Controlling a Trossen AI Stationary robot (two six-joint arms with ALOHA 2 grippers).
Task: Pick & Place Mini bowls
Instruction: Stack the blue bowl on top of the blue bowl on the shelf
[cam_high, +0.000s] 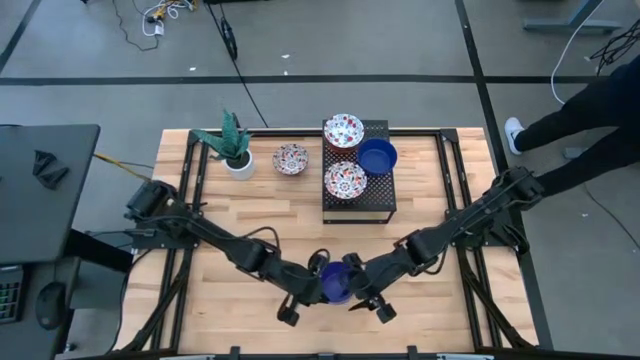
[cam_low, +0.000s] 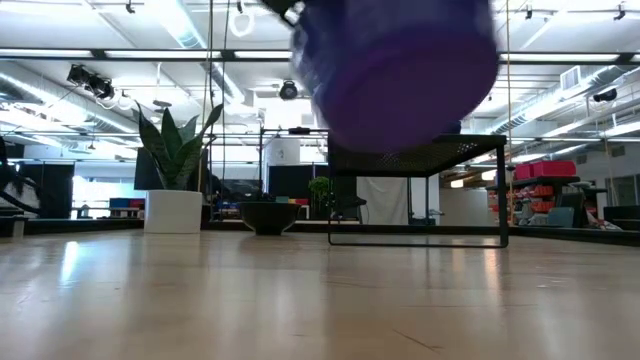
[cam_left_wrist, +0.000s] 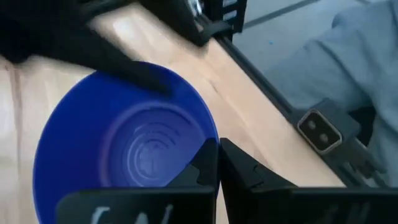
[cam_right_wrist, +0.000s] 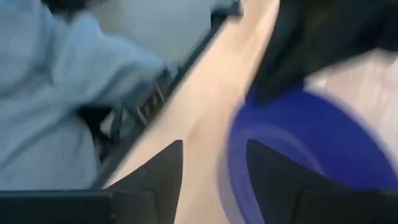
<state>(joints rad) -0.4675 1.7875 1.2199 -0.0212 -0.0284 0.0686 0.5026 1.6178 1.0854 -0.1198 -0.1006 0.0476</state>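
A cobalt blue mini bowl (cam_high: 336, 284) hangs in the air over the table's near middle, and the low view shows it lifted clear (cam_low: 400, 70). My left gripper (cam_left_wrist: 217, 168) is shut on its rim. My right gripper (cam_right_wrist: 214, 171) is open at the opposite rim, with the bowl's edge (cam_right_wrist: 236, 162) between its fingers. On the black wire rack (cam_high: 385, 205) sit two floral bowls (cam_high: 343, 130) (cam_high: 345, 179) and a blue one (cam_high: 377, 156). Another floral bowl (cam_high: 290, 158) rests on the table. My left gripper pinches the blue bowl's rim (cam_left_wrist: 211, 140), one finger (cam_left_wrist: 202, 171) inside the bowl and the other outside. The bowl is lifted clear of the table, its opening facing the wrist camera. My right gripper straddles the opposite rim (cam_right_wrist: 236, 162); whether it touches, I cannot tell.
A white plant pot (cam_high: 238, 160) stands at the far left of the table. The rack takes up the far middle. Bare wood (cam_high: 230, 300) lies to the left and right of the grippers. A person's legs (cam_high: 580, 110) show beyond the table's right far corner.
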